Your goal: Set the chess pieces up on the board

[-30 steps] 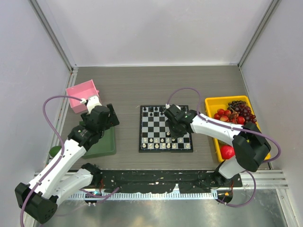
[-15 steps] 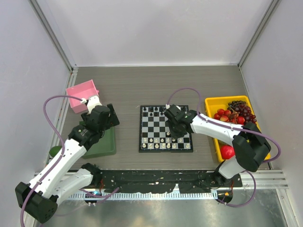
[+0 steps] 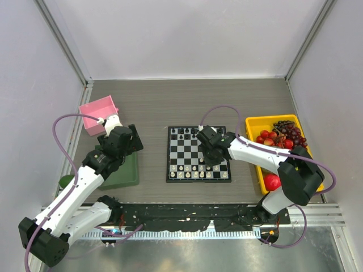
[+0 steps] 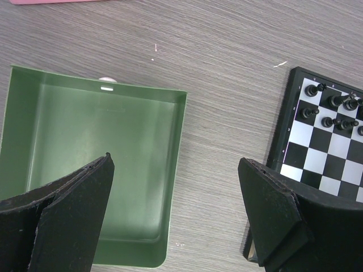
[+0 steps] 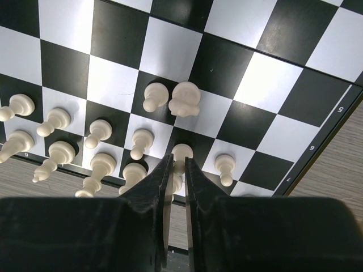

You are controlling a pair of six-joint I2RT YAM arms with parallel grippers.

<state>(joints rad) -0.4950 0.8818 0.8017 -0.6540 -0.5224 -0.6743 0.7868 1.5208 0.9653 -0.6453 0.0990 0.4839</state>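
Worktop (image 3: 170, 102) is boxed in by walls on three sides, with its widest open stretch at the far end behind everything. The board (image 3: 182, 152) sits dead centre. Well apart on its right is a yellow bin (image 3: 253, 122) of fruit. On its left are a green tray (image 4: 85, 141) and a pink box (image 3: 97, 110), with a bare strip between tray and board.

Left arm (image 3: 85, 181) reaches forward over the tray's right edge, jaws spread wide with nothing between them. Right arm (image 3: 255, 153) bends in across the board's right side, pointing down at the near rows, jaws pinched narrow on a white pawn (image 5: 181, 152).

Chess pieces (image 3: 195, 169): white on the near rows, black along the far edge.
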